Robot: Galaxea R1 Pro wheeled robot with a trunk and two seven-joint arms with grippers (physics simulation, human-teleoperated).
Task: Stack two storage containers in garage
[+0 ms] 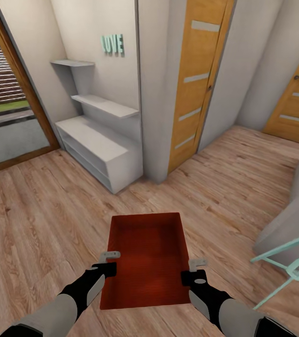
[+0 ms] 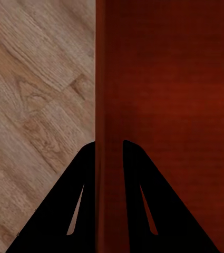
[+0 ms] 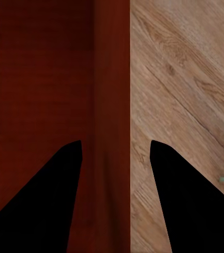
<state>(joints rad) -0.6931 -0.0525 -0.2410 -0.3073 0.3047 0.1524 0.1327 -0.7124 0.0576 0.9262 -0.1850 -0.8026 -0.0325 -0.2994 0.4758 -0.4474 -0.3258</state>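
The dark red smooth open-top bin [image 1: 147, 260] hangs over light wood plank flooring [image 1: 41, 210], its side walls clamped by the left pincer [image 1: 108, 262] and right pincer [image 1: 195, 270], so carrying is under way; next, steering toward the wooden doors [image 1: 197, 79].

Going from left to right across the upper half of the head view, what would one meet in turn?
Glass door to the outside → white shelf unit → teal LOVE letters → near wooden door → far wooden door.
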